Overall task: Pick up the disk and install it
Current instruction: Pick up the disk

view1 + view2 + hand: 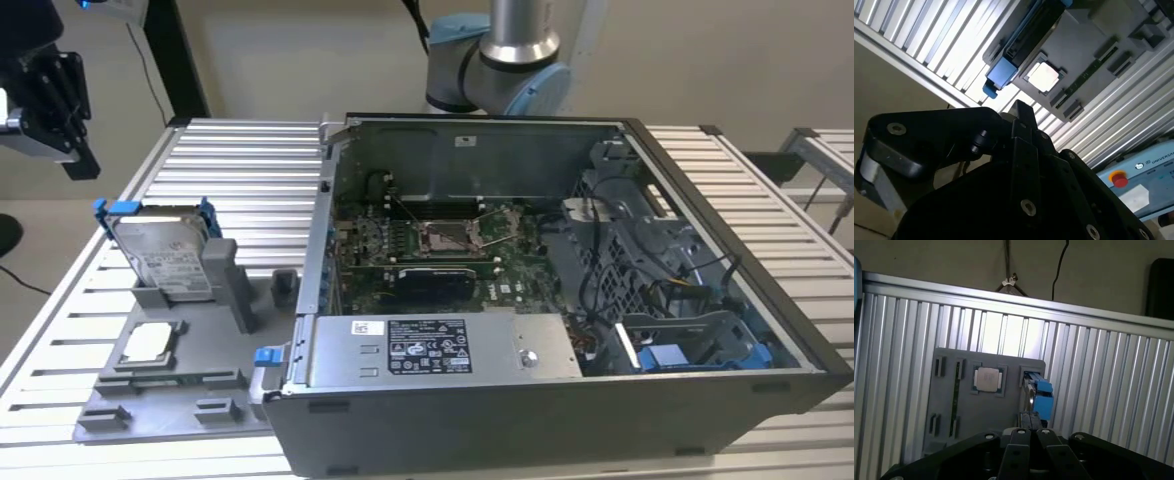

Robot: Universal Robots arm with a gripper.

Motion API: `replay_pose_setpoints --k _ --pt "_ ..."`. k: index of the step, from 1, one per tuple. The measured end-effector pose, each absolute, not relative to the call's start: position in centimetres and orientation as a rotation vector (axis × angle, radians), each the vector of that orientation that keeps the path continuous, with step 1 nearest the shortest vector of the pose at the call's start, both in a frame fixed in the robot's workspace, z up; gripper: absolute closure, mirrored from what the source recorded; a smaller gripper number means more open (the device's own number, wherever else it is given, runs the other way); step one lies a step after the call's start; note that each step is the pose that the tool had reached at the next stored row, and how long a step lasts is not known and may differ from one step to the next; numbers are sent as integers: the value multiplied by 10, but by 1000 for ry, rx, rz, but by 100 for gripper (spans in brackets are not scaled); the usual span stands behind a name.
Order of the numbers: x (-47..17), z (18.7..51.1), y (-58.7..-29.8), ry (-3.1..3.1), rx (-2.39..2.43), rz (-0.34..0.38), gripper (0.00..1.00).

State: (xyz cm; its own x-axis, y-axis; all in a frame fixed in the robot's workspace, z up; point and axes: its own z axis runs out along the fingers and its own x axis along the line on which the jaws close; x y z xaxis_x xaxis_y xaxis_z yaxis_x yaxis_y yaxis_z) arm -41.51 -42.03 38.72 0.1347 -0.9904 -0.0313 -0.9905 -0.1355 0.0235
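Note:
The disk [167,255] stands on edge in a grey holder [214,380] on the slatted table, at the exterior view's left; it is silver with a white label and a blue carrier frame. Both wrist views look down on the disk's [1038,395] thin edge, with the blue frame end [1001,72] showing. My gripper [83,165] hangs well above and beyond the disk, at the exterior view's upper left. Its black fingers [1021,440] sit together with nothing between them, and the gripper [1021,107] is apart from the holder.
An open computer case [721,390] takes up the middle and right of the table, with a motherboard, a grey power box and a blue-tabbed bay [667,355]. A small square chip [147,343] lies in the holder. A pendant with a red button [1118,178] lies off the table.

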Motion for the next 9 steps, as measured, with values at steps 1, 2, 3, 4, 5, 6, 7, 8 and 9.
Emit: replay_pose_setpoints --k 1,2,3,4,5,6,7,8,9 --pt "-415 387 -420 2063 -2365 61 100" --pt "-415 387 -420 2063 -2365 61 100" --pt "-415 387 -420 2063 -2365 61 100" --pt "-415 387 -420 2063 -2365 61 0" --pt "-415 387 -420 2062 -2365 61 0" --pt "-415 387 -420 2062 -2366 61 0" --pt "-415 387 -420 2062 -2366 61 0" --pt "-415 387 -420 2062 -2366 61 0" --pt "-415 387 -420 2061 -2366 61 0"
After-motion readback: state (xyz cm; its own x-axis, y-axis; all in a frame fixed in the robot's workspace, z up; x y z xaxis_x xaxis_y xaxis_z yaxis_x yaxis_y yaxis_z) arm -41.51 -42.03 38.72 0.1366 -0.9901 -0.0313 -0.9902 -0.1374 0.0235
